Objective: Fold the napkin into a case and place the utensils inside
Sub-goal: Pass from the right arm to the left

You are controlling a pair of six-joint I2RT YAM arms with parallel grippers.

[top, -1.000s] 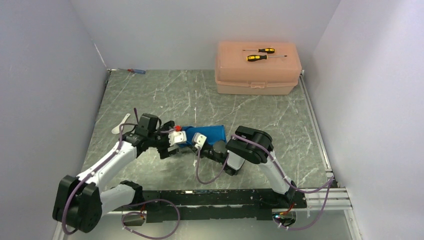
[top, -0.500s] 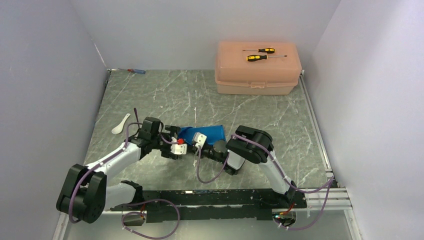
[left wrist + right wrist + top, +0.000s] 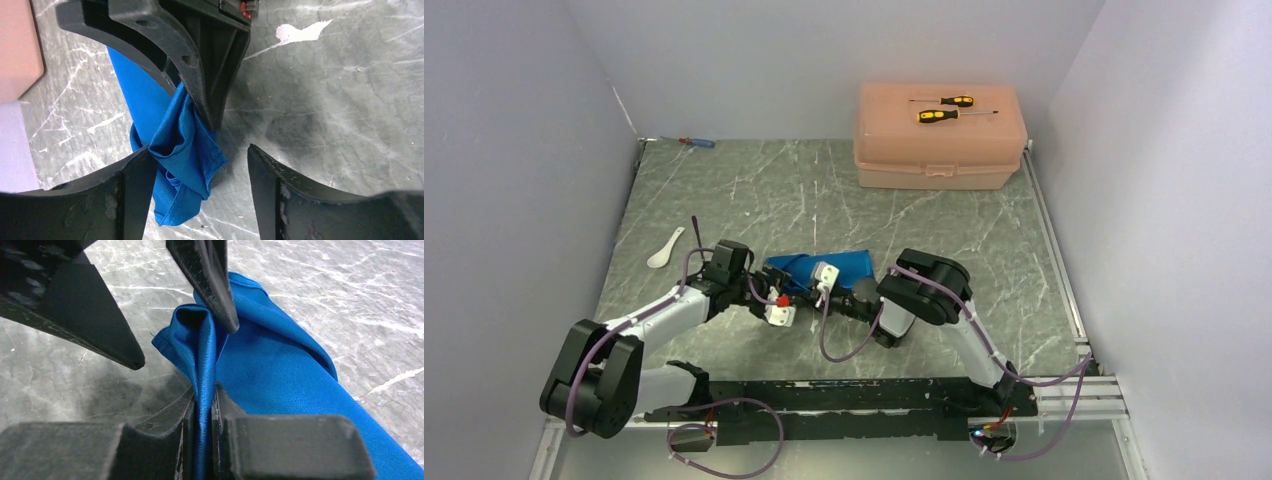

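The bright blue napkin lies rolled into a long bundle mid-table. My right gripper is shut on a raised fold at the bundle's left end, holding it off the table. My left gripper is open and straddles that same fold. The cloth touches its left finger and stands apart from the right one. From above, both grippers meet at the napkin's left end, the left gripper nearer than the right gripper. A white spoon lies to the left, with a thin dark fork beside it.
A peach plastic box stands at the back right with two yellow-and-black screwdrivers on its lid. A small blue-and-red screwdriver lies in the back left corner. Walls enclose the marble table.
My left gripper has swung toward the near side and right, onto the napkin's raised end, and its jaws have narrowed. The right gripper has kept its grip in place.
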